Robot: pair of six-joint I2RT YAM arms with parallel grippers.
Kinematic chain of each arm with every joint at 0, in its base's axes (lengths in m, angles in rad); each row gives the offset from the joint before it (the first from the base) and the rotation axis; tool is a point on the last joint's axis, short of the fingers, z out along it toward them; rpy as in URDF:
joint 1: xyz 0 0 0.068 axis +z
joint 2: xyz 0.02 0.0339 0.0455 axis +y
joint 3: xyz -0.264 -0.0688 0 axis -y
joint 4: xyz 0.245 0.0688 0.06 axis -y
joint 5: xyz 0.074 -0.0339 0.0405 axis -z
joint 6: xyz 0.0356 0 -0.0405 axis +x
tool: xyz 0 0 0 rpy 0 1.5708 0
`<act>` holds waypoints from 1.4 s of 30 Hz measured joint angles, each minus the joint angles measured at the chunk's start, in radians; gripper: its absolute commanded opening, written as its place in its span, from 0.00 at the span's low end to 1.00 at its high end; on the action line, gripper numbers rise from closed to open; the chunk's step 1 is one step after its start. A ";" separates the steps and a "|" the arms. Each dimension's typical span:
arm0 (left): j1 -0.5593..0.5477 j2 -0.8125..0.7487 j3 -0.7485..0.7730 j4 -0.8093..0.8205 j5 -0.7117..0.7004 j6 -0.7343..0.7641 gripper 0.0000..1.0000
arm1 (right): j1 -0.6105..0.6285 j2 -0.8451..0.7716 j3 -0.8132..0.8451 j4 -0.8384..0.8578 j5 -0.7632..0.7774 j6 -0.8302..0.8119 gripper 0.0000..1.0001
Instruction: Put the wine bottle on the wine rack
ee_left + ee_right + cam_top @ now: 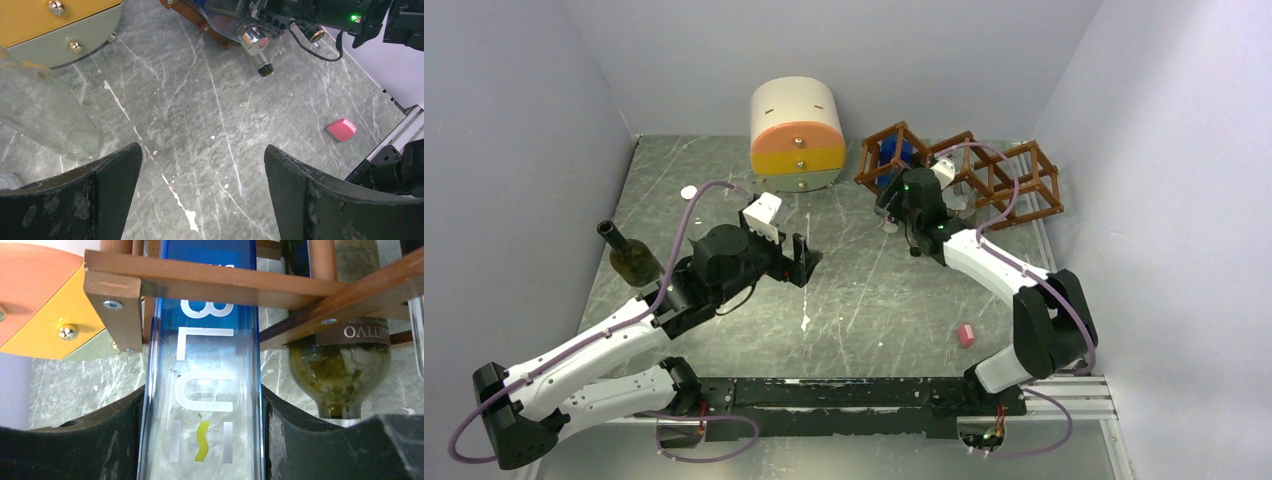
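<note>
Gripping blue bottle point(205, 340) inside wine rack point(200, 282): right gripper point(202, 415) | olive bottle point(340, 375) just beside | left gripper point(200, 170) wide

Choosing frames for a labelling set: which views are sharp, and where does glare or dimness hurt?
Top external: even light, soft shadows, all sharp. Left wrist: glint on the silver cap, glass bottle hazy and see-through, left fingers dark. Right wrist: blue bottle lettering crisp, right fingers underexposed.
</note>
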State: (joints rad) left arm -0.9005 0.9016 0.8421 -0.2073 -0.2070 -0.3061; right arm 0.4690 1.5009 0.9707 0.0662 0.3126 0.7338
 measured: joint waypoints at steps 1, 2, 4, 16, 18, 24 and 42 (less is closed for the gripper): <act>0.000 0.000 0.000 0.000 0.000 0.000 0.96 | 0.001 -0.012 -0.009 -0.005 -0.003 0.003 0.54; 0.000 0.000 0.000 0.000 0.000 0.000 0.96 | 0.002 -0.021 -0.017 -0.006 -0.007 0.005 0.60; 0.000 0.000 0.000 0.000 0.000 0.000 0.96 | 0.002 -0.034 -0.027 -0.010 -0.016 0.006 0.66; 0.000 0.000 0.000 -0.008 -0.029 0.000 0.98 | 0.008 -0.163 -0.030 -0.073 -0.060 -0.070 0.85; 0.000 0.000 0.000 -0.008 -0.032 0.000 0.98 | 0.009 -0.202 -0.030 -0.096 -0.050 -0.090 0.85; 0.000 0.000 0.000 -0.010 -0.036 0.000 0.98 | 0.009 -0.313 -0.019 -0.147 0.002 -0.146 0.84; 0.000 0.005 0.000 -0.026 -0.044 -0.001 0.98 | -0.041 -0.357 0.088 -0.362 0.119 -0.287 0.84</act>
State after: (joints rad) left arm -0.9009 0.9066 0.8421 -0.2329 -0.2508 -0.3069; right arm 0.4278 1.1435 1.0588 -0.2958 0.4316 0.4465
